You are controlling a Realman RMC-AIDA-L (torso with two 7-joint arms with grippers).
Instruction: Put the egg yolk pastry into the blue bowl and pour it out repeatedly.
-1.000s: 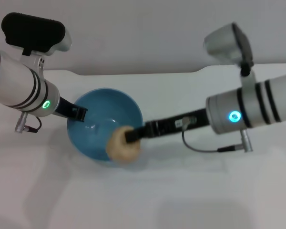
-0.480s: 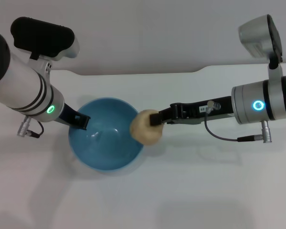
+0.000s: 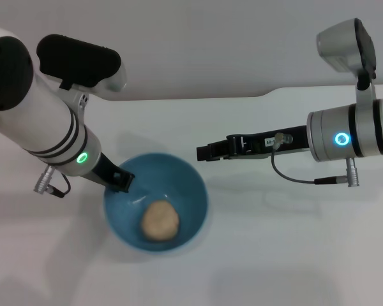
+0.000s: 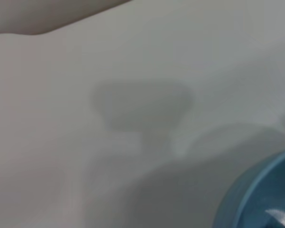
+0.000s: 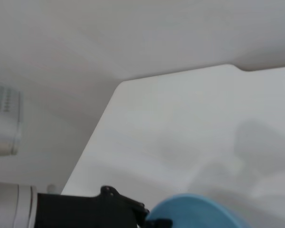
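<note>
Left gripper (image 3: 120, 181): seen in the head view at the left rim of the blue bowl, its dark fingers clamped on that rim; in the right wrist view it is seen farther off (image 5: 152, 221), its black body meeting the bowl's edge.
Blue bowl (image 3: 195, 191): held upright on the white table, to the left of centre in the head view; a slice of its rim and glossy inside is caught by the left wrist view (image 4: 256, 190), and its top edge by the right wrist view (image 5: 199, 213).
Egg yolk pastry (image 3: 159, 220): found lying loose at the bottom of the bowl, touching the inner floor, free of both grippers.
Right gripper (image 3: 204, 153): held above the table to the right of the bowl and just beyond it, empty and well apart from the pastry; whether its fingers are apart or together cannot be told.
Table (image 3: 274, 255): a plain matte white surface; soft grey shadows of the arms are cast on it, and one broad shadow is seen in the left wrist view (image 4: 140, 107).
Room: a pale grey wall (image 3: 210, 44) is seen behind the table's far edge, which is stepped near the right; the same edge is shown in the right wrist view (image 5: 180, 76).
</note>
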